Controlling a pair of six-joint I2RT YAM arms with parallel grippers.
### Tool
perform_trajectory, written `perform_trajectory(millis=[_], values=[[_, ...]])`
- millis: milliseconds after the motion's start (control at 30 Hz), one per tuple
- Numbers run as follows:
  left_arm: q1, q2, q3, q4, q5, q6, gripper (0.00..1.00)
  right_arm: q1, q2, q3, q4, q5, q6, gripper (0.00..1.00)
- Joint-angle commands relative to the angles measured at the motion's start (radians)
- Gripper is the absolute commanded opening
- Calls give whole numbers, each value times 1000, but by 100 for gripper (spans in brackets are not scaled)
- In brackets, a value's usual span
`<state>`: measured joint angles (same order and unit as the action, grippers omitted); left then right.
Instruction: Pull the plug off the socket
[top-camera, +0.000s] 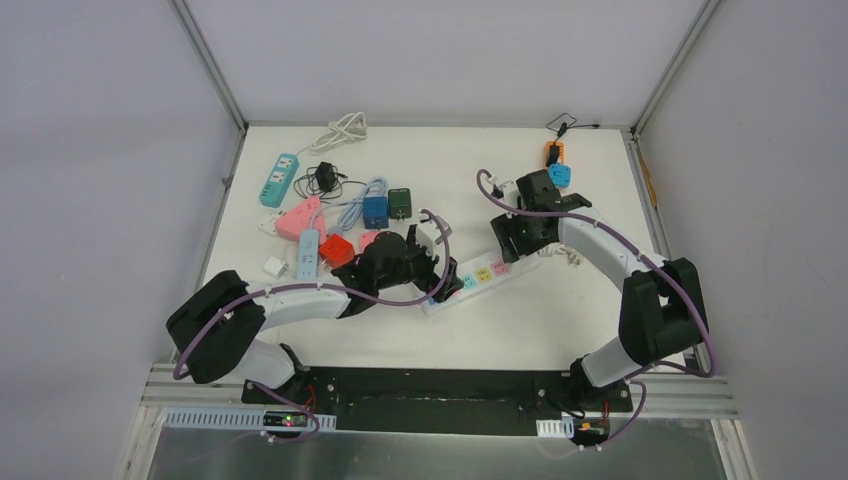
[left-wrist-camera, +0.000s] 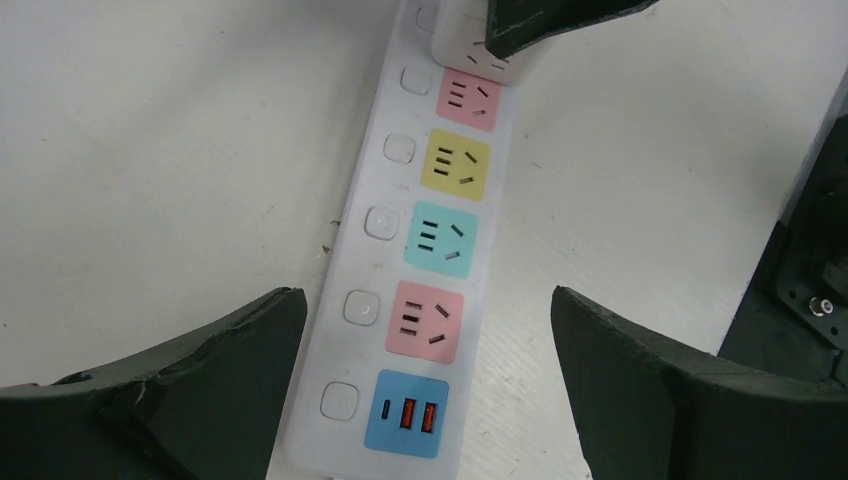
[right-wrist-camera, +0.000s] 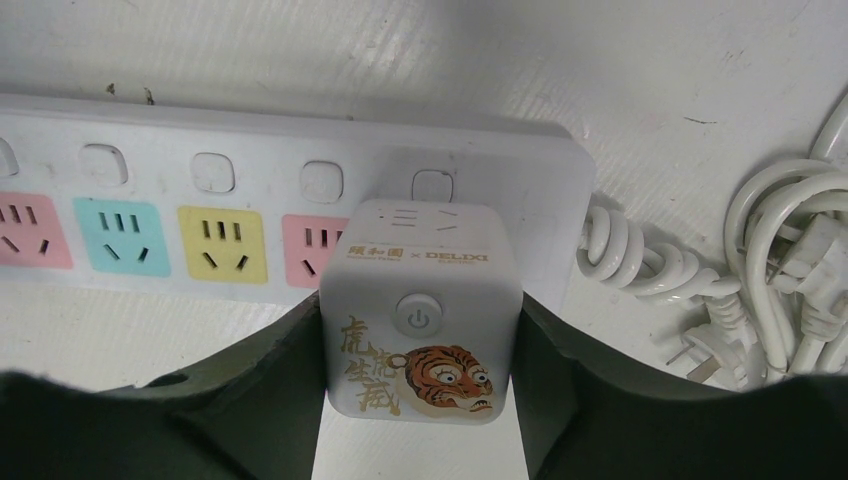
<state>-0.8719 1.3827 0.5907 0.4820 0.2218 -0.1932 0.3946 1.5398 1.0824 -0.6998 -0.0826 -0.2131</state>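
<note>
Both right jaws press plug (right-wrist-camera: 420, 310) sides; plug on socket (right-wrist-camera: 250, 170).

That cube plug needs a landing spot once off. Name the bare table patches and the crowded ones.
Bare: the near table between the power strip and the arms' base plate; the far middle, between the adapter pile and the right arm. Crowded: the far left, and the coiled white cord beside the strip's end.
</note>
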Motion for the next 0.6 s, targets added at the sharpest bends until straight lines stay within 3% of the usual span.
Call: perform_trajectory(millis=[0, 233, 400, 567], values=[[-9, 50, 83, -25, 41, 67, 96, 10, -29, -15, 40, 5, 2, 23], [-65, 160, 150, -40, 19, 159, 95, 5, -30, -21, 42, -45, 3, 0], [-120, 219, 170, -6, -22, 330, 96, 3, -31, -29, 47, -57, 10, 0], [-129, 269, 201, -11, -74, 396, 96, -3, -37, -41, 56, -68, 16, 0]])
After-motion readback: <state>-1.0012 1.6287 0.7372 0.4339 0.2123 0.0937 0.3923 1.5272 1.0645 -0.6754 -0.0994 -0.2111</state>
